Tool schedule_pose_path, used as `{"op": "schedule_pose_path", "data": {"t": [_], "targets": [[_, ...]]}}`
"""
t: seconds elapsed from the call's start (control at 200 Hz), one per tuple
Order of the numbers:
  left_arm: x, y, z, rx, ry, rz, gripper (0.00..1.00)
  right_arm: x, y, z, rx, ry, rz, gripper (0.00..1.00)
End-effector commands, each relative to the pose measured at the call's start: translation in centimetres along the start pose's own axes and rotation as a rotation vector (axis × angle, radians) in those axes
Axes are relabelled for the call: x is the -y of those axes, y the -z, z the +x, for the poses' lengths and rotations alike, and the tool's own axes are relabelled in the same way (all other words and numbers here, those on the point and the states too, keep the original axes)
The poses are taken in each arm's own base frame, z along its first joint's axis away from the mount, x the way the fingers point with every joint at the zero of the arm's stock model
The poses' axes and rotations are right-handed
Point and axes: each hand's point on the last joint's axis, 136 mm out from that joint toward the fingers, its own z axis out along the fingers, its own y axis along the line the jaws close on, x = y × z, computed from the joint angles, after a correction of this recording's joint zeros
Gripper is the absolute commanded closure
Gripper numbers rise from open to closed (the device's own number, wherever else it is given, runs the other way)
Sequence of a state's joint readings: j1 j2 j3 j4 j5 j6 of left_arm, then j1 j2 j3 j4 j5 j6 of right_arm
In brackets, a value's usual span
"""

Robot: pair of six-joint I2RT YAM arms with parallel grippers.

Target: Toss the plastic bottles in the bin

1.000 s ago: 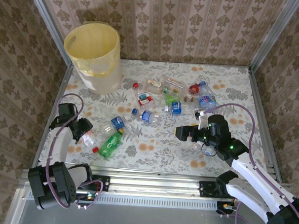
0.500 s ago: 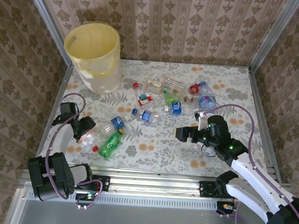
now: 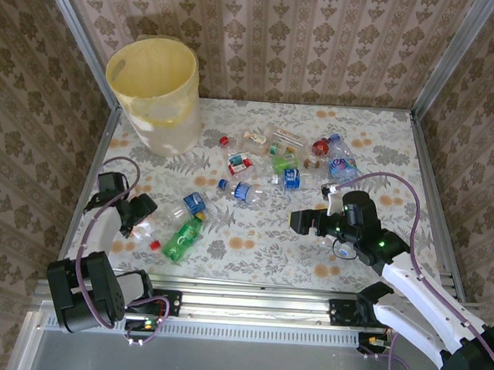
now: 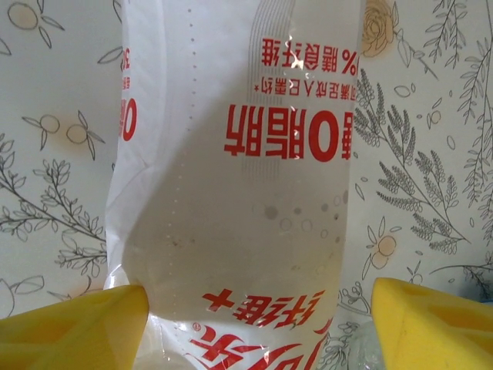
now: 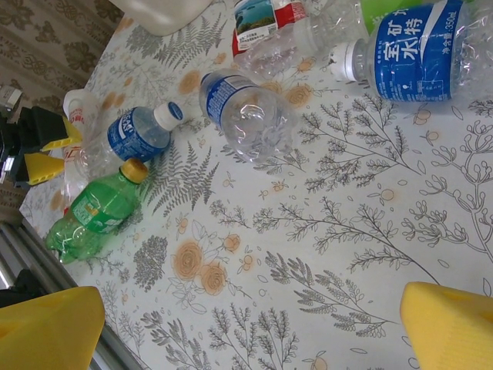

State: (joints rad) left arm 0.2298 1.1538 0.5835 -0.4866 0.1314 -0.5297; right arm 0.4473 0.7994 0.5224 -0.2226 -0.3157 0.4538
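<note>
Left gripper (image 3: 141, 214), jaws spread, sits low over the table (image 3: 268, 255), well apart from the bin (image 3: 163, 123), straddling a clear red-lettered bottle (image 4: 231, 193), which we judge should be centred between both pads (image 4: 69, 331) before we squeeze gently.

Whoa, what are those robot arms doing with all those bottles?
They are clearing plastic bottles off the table into the yellow bin in the far left corner. The left gripper is open around a clear bottle with red writing near the table's left edge, not yet gripping it. The right gripper is open and empty, hanging above the table. Many bottles lie scattered across the middle.
</note>
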Motion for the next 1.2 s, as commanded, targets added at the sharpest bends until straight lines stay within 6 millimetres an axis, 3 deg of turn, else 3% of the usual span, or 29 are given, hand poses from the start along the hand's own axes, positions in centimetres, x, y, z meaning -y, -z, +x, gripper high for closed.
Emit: {"op": "schedule_pose_path", "data": {"t": [0.0, 0.38, 0.585, 0.785, 0.925, 1.195], "targets": [[-1.9, -1.6, 2.6, -0.091, 0.035, -0.053, 0.23, 0.3, -0.1, -0.1, 0.012, -0.018, 0.005, 0.0], [-1.3, -1.8, 3.3, -0.131, 0.041, -0.021, 0.39, 0.5, -0.5, 0.1, 0.007, -0.024, 0.004, 0.0], [1.1, 1.7, 1.4, -0.028, 0.007, 0.049, 0.21, 0.3, -0.5, 0.0, 0.007, -0.021, 0.0, 0.0], [1.0, 5.3, -0.1, 0.06, 0.018, 0.025, 0.04, 0.3, -0.4, 0.1, 0.006, -0.024, -0.002, 0.0], [-0.3, 4.8, 0.1, 0.024, 0.046, -0.016, 0.02, 0.3, -0.5, 0.2, 0.007, -0.026, -0.003, 0.0], [-0.6, 2.1, 0.4, -0.017, 0.069, 0.005, 0.02, 0.4, -0.5, 0.3, 0.004, -0.025, -0.001, 0.0]]}}
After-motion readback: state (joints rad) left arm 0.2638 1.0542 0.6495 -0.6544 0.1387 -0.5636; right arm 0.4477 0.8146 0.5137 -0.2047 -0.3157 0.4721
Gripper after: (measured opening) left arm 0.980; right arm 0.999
